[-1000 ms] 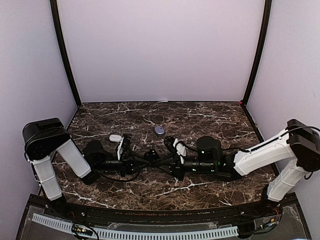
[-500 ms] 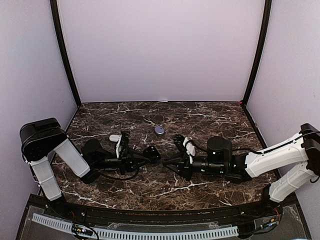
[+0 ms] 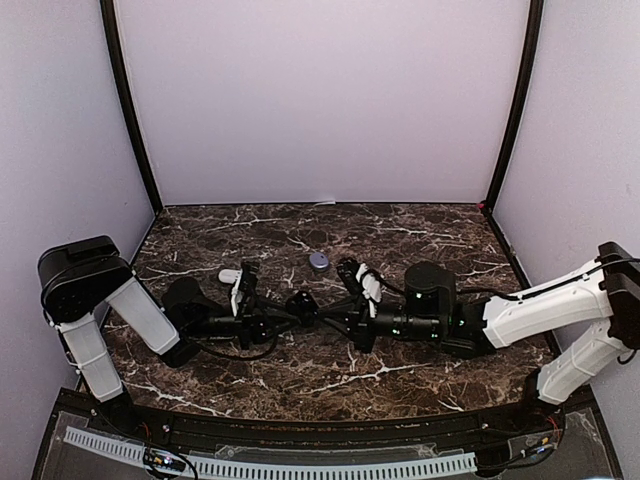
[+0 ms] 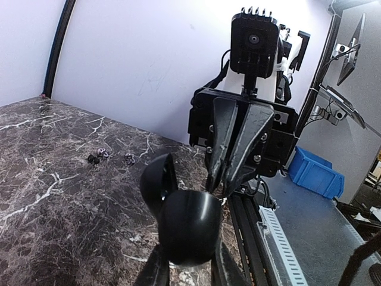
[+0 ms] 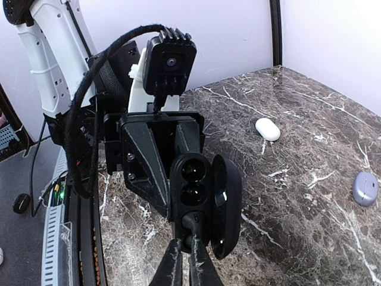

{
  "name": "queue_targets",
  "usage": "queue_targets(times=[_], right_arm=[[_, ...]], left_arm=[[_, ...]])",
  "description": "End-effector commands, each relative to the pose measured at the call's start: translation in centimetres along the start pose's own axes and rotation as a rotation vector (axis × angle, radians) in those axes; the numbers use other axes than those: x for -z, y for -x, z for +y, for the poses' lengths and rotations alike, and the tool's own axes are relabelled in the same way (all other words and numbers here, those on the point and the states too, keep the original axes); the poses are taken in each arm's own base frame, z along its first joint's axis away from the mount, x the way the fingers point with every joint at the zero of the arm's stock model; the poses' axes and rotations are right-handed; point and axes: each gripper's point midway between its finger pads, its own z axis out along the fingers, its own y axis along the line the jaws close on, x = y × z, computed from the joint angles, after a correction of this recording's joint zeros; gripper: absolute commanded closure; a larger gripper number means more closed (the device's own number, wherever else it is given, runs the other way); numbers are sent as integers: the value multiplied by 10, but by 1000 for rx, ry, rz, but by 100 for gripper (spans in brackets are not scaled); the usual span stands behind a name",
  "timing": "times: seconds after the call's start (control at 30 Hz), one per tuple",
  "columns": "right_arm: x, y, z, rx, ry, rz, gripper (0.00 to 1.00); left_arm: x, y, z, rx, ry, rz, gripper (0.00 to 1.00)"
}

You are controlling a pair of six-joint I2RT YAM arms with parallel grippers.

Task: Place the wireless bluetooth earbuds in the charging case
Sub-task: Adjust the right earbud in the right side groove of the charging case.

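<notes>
A: What changed?
B: R gripper point(image 5: 187, 250) backed off half a sec ago and is now in close again at the case point(image 5: 178, 196). Its jaws went from a bit apart to nearly together.
A: Holding anything?
B: Looks pinched on a black bud point(image 5: 191, 223), at the low end of the case's open face, just under the sockets point(image 5: 191, 170). Both sockets look empty.
A: L gripper point(image 3: 285, 310)?
B: No change. It's clamped on the case body, lid point(image 5: 228, 202) open, open face towards the R arm.
A: Meaning?
B: Prob. a re-grip and 2nd approach. Bud's at the case but not seated yet. Can't tell if it's touching.
A: Next?
B: My guess is line up w/ the lower socket, push in, let go. Risk is the bud tilts and drops.
A: Other stuff?
B: Few tiny loose buds point(image 4: 98, 157) on the table point(image 5: 309, 149), close together. White case point(image 5: 267, 128) and purple case point(image 5: 365, 188) also lie there, shut.
</notes>
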Motion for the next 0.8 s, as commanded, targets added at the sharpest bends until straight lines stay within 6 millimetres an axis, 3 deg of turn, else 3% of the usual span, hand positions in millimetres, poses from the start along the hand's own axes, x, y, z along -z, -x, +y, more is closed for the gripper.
queue_targets(times=[0.0, 0.67, 0.77], right_arm=[[-10, 6, 1, 10, 2, 1, 97], [-25, -6, 8, 1, 45, 50, 100], [-21, -5, 7, 2, 35, 40, 93]], left_arm=[[-1, 32, -19, -121, -67, -91, 83], [-1, 30, -21, -128, -76, -81, 83], [-1, 29, -20, -132, -71, -77, 83]])
